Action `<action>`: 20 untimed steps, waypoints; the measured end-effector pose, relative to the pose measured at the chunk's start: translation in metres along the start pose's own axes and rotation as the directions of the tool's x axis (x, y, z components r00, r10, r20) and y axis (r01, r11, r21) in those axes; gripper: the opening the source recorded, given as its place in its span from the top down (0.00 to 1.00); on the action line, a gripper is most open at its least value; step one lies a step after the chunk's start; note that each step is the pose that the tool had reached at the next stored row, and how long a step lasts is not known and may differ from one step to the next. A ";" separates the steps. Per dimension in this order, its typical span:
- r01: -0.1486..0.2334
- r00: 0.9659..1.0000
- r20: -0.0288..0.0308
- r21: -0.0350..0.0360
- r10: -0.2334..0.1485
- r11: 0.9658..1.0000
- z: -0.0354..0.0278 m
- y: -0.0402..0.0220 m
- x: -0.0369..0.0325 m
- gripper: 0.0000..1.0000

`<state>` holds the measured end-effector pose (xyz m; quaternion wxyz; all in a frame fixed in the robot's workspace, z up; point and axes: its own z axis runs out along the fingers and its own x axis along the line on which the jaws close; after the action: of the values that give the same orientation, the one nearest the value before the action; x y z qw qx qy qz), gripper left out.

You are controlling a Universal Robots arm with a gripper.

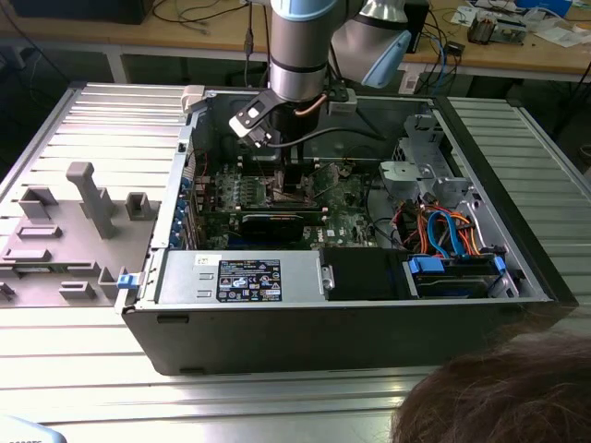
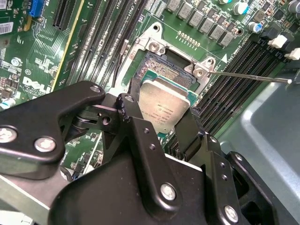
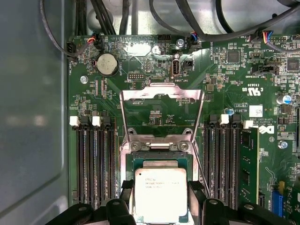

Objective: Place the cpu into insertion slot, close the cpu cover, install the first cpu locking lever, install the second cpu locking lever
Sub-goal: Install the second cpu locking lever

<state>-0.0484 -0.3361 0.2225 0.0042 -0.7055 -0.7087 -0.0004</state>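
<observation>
A black-and-white sticker [image 1: 247, 279] with blue marks sits on the silver face of the power supply [image 1: 185, 277] in the exterior view, its print too small to read. In the first wrist view, several lines of fine print cross the metal top of the cpu [image 3: 161, 193]. White silkscreen lettering, part codes and a maker's logo run over the green motherboard [image 3: 234, 93], and a small white label [image 3: 255, 111] there carries dark code

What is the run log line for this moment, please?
gripper: shut on cpu | cpu: over insertion slot, seating unclear | cpu cover: open, hinged up
</observation>
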 end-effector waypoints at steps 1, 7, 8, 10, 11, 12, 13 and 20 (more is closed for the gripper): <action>0.000 1.000 0.000 0.000 0.000 1.000 0.0001 -0.0001 0.0000 0.45; 0.001 1.000 0.000 0.000 -0.001 1.000 0.0005 -0.0010 0.0000 0.45; 0.001 1.000 0.000 0.000 -0.001 1.000 0.0008 -0.0015 0.0000 0.45; 0.002 1.000 0.000 0.000 -0.002 1.000 0.0011 -0.0021 0.0000 0.45; 0.002 1.000 0.000 0.000 -0.002 1.000 0.0011 -0.0022 0.0000 0.45; 0.002 1.000 0.000 0.000 -0.002 1.000 0.0012 -0.0024 0.0000 0.45; 0.002 1.000 0.000 0.000 -0.002 1.000 0.0013 -0.0025 0.0000 0.45; 0.002 1.000 0.000 0.000 -0.002 1.000 0.0018 -0.0036 0.0000 0.45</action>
<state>-0.0520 -0.3361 0.2207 0.0042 -0.7047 -0.7094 -0.0004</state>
